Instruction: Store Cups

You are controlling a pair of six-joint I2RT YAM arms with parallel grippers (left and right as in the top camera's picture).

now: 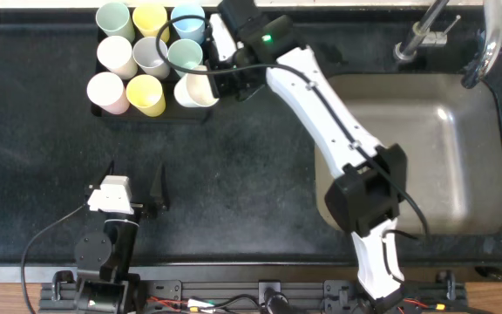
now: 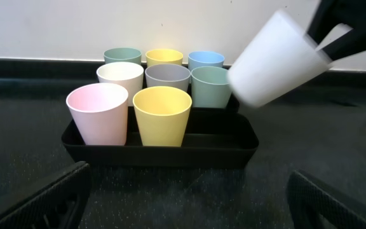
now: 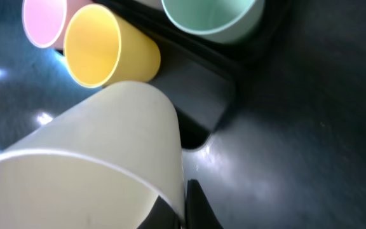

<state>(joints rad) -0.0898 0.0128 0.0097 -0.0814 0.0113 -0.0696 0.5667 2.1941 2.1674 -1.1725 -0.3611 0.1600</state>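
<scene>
A black tray (image 1: 103, 115) at the counter's back left holds several cups in rows, among them a pink cup (image 2: 98, 113), a yellow cup (image 2: 162, 115) and a green cup (image 2: 210, 86). My right gripper (image 1: 219, 80) is shut on a white cup (image 1: 194, 90), gripping it by the rim. The white cup (image 2: 277, 57) hangs tilted above the tray's front right corner, where one bare slot (image 3: 196, 95) remains beside the yellow cup (image 3: 107, 48). My left gripper (image 1: 134, 186) stands open and raised over the counter in front of the tray, nothing between its fingers (image 2: 43, 197).
A steel sink (image 1: 478, 218) fills the right side, with a faucet (image 1: 425, 35) behind it. The right arm crosses diagonally from the front right to the tray. Dark counter stretches in front of and left of the tray.
</scene>
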